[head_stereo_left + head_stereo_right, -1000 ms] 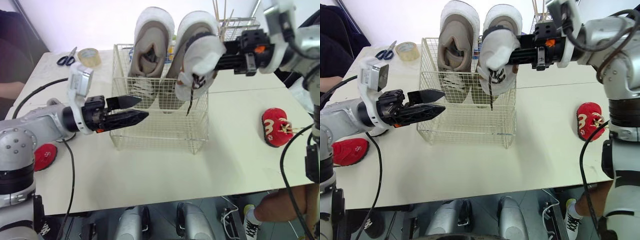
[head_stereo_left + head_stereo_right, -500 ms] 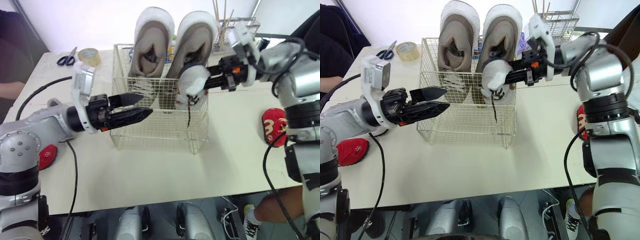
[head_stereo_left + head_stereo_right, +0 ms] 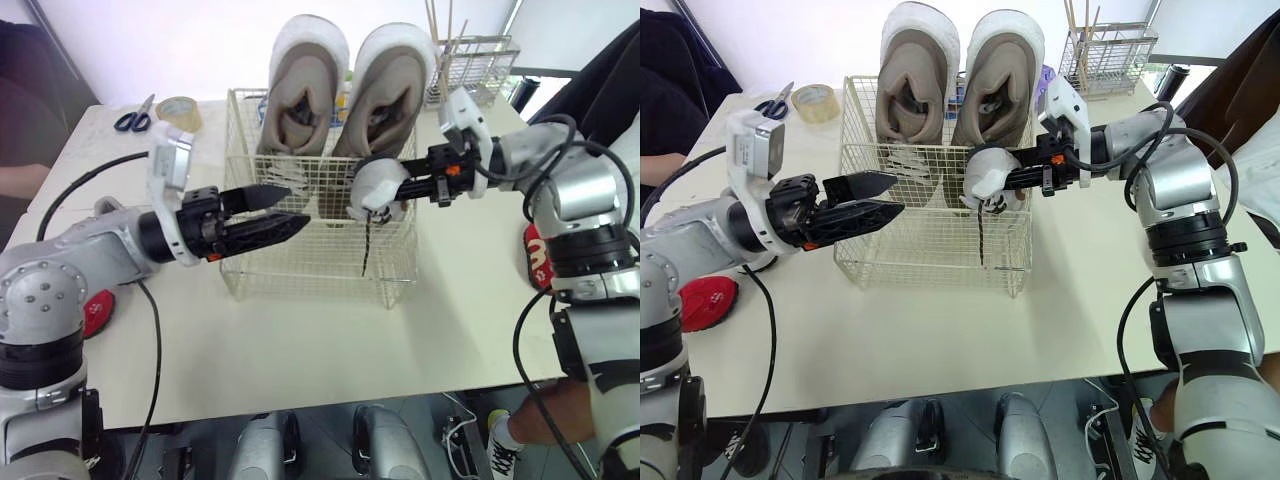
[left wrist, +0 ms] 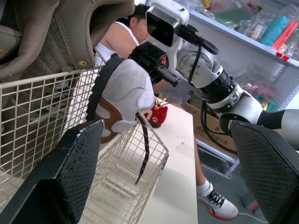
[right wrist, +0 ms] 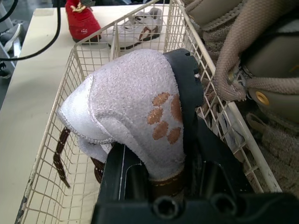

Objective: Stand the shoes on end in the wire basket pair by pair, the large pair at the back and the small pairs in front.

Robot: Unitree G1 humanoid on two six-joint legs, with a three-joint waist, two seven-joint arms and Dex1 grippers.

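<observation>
The wire basket (image 3: 300,268) stands mid-table with two large beige shoes (image 3: 300,85) upright on end along its back. My right gripper (image 3: 395,186) is shut on a small white shoe (image 3: 372,180) with a paw print and a dangling brown lace, held inside the basket's right front part, its upper part above the rim. My left gripper (image 3: 298,204) is open at the basket's left side, fingers pointing at the held shoe. Another small white shoe (image 5: 133,30) lies on the table left of the basket. One red shoe (image 3: 95,312) lies left, another (image 3: 535,255) right.
A tape roll (image 3: 178,110) and scissors (image 3: 132,118) lie at the back left. A small wire rack (image 3: 480,55) stands at the back right. A black cable (image 3: 150,330) crosses the table's left part. A person (image 4: 117,42) sits beyond the right edge.
My right gripper has brought the small white shoe down from above the rim into the basket's right front. My left gripper has edged a little closer to the basket.
</observation>
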